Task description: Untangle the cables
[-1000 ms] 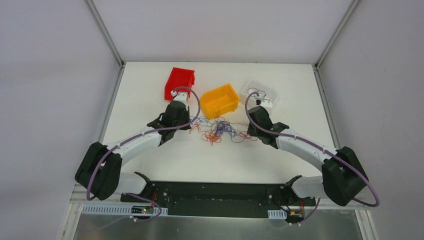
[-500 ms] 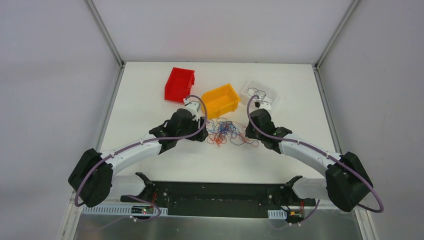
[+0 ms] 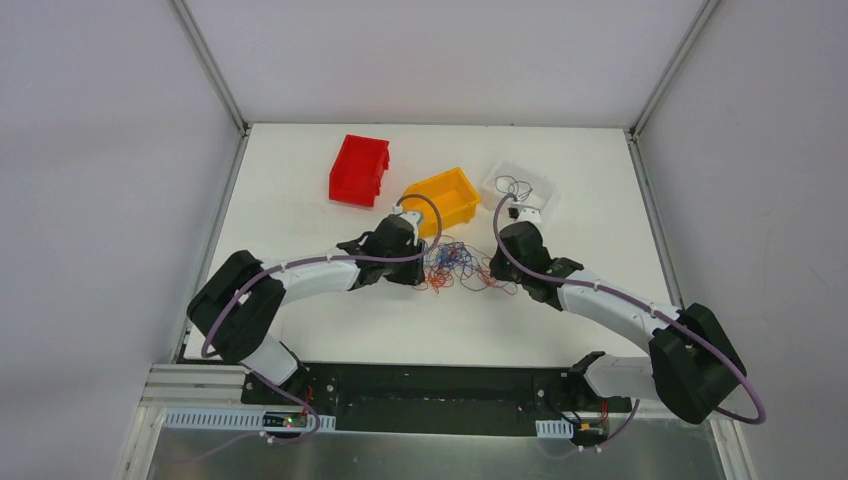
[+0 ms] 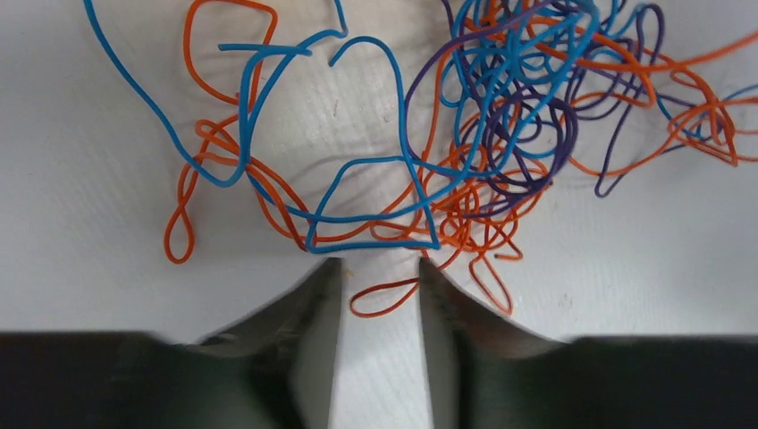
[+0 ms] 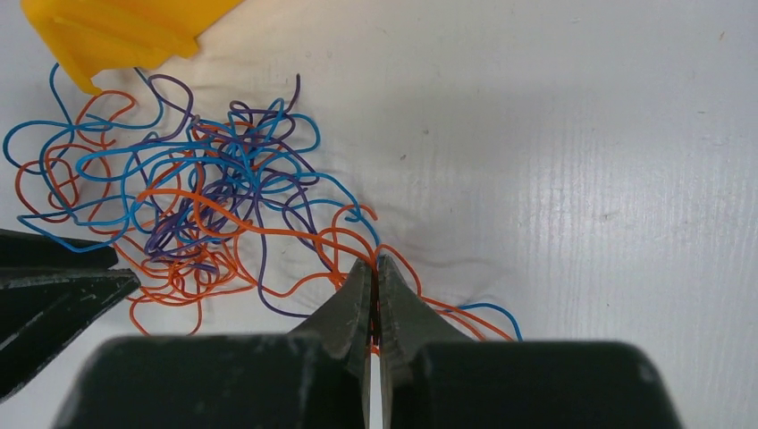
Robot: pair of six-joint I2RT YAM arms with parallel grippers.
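Cables (image 3: 455, 262): blue, orange, purple tangle on bench (image 3: 290, 215), near yellow bin (image 3: 440, 198)
Left pincer (image 4: 379, 277): spread, orange loop between fingers
Right pincer (image 5: 375, 273): pressed together, pinching orange strand

The cables (image 4: 384, 170) are coated in smooth, faintly glossy plastic insulation in blue, orange and purple. They lie on a white tabletop (image 5: 581, 134) with a matt finish and a fine ribbed grain (a few small specks and scuffs mark it). The yellow bin (image 5: 116, 31) is moulded plastic with a soft sheen. The red bin (image 3: 358, 170) to the left of it looks like the same plastic, and the tray (image 3: 520, 188) to the right of it is clear plastic. The left tool (image 4: 380, 268) and right tool (image 5: 376, 262) have dark, matt fingers, worn greyish along the edges.
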